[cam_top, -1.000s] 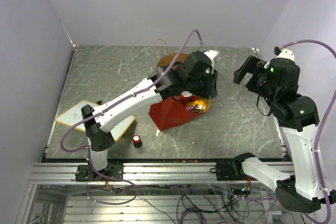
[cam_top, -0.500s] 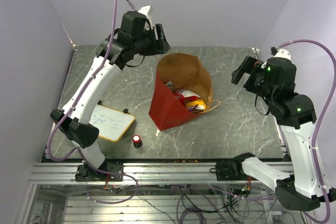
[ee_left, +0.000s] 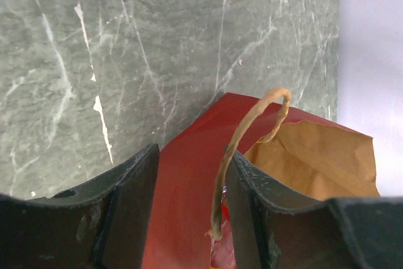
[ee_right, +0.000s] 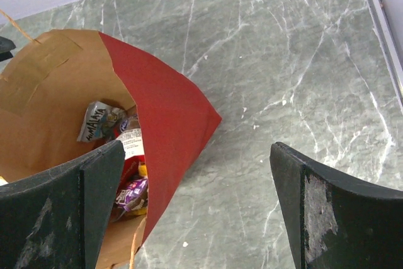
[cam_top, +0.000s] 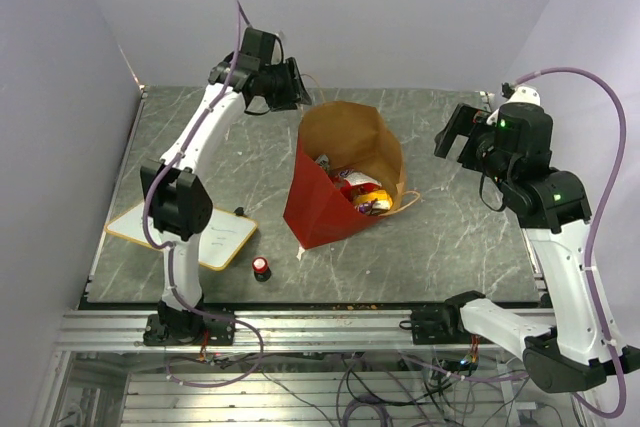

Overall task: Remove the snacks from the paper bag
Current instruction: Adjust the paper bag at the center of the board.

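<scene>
We're spotting white lettering on a grey packet [ee_right: 99, 121] inside the paper bag [ee_right: 171, 116], but we're not making out any word.

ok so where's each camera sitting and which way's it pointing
Top external: high behind the robot, looking down on the table; both arms show.
Left wrist: over the paper bag and its string handle; left gripper at bottom.
Right wrist: looks into the bag at the snacks; right gripper at bottom.
Shared: all see the bag.
</scene>
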Controlling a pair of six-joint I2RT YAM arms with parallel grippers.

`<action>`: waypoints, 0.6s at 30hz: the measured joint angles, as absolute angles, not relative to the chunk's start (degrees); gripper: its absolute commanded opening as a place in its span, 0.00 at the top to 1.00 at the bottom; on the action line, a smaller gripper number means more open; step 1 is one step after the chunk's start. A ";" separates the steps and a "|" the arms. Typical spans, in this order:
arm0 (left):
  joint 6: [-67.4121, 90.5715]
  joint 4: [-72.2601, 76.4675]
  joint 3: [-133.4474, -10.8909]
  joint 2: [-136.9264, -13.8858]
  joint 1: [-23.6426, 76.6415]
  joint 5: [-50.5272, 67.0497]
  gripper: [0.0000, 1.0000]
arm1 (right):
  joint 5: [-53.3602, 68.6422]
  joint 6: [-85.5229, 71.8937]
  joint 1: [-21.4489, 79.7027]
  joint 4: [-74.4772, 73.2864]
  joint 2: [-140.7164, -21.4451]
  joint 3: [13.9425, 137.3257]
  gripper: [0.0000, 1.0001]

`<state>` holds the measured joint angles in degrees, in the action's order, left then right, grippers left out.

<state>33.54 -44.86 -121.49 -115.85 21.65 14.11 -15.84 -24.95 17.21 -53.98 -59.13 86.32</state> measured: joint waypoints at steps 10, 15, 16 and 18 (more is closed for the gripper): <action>36.05 -41.43 -124.42 -119.28 21.85 18.55 0.80 | -15.40 -20.60 17.21 -53.12 -59.35 85.58 0.00; 36.01 -40.25 -128.11 -120.70 21.85 20.43 0.93 | -14.48 -18.76 17.21 -52.77 -59.40 85.58 0.00; 35.97 -40.23 -128.75 -120.81 21.85 20.73 0.93 | -14.24 -18.50 17.21 -52.62 -59.40 85.58 0.00; 35.81 -40.25 -129.64 -120.88 21.82 21.06 0.93 | -13.43 -17.93 17.21 -52.21 -59.51 85.58 0.00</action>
<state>35.81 -40.25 -129.64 -120.88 21.82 21.06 -13.43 -17.93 17.21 -52.21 -59.51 85.58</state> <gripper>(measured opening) 0.079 0.999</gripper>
